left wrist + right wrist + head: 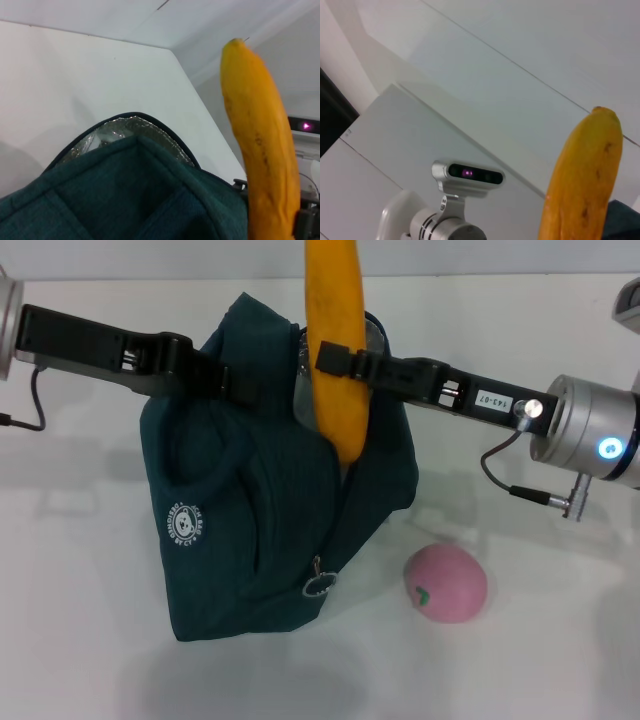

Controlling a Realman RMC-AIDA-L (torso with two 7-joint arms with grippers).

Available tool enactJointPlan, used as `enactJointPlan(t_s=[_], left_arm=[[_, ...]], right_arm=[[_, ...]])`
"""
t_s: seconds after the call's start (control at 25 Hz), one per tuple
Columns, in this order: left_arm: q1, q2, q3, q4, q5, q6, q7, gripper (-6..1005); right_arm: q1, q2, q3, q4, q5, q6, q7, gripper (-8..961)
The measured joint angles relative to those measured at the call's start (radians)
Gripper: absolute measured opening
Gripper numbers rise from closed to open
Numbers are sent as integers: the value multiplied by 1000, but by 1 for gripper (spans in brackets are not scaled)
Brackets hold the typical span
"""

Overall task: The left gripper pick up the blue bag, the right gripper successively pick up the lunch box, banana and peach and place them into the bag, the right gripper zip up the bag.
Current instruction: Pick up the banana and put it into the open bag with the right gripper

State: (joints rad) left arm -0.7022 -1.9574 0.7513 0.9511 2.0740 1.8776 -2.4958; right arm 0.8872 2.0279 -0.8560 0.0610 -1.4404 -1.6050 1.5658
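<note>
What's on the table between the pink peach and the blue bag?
Nothing. In the head view, the strip of white table between the peach and the blue bag is bare. Only the bag's ring zip-pull hangs near that side.

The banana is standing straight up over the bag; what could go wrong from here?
1. The right gripper holds the banana near its middle, upright, so it could tip or slip and miss the opening.
2. The left gripper holds the bag by one side; the soft mouth could sag shut.
3. The peach lies loose on the table beside the bag and could roll if bumped.
</note>
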Motion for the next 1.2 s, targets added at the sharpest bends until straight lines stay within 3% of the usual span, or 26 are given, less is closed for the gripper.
enactJointPlan(t_s=[1.04, 1.2], left_arm=[[6, 2, -1, 0, 0, 5, 2, 45], [6, 3, -1, 0, 0, 5, 1, 44]], right_arm=[[-9, 0, -2, -13, -82, 37, -49, 506], [-11, 0, -4, -22, -82, 26, -57, 602]])
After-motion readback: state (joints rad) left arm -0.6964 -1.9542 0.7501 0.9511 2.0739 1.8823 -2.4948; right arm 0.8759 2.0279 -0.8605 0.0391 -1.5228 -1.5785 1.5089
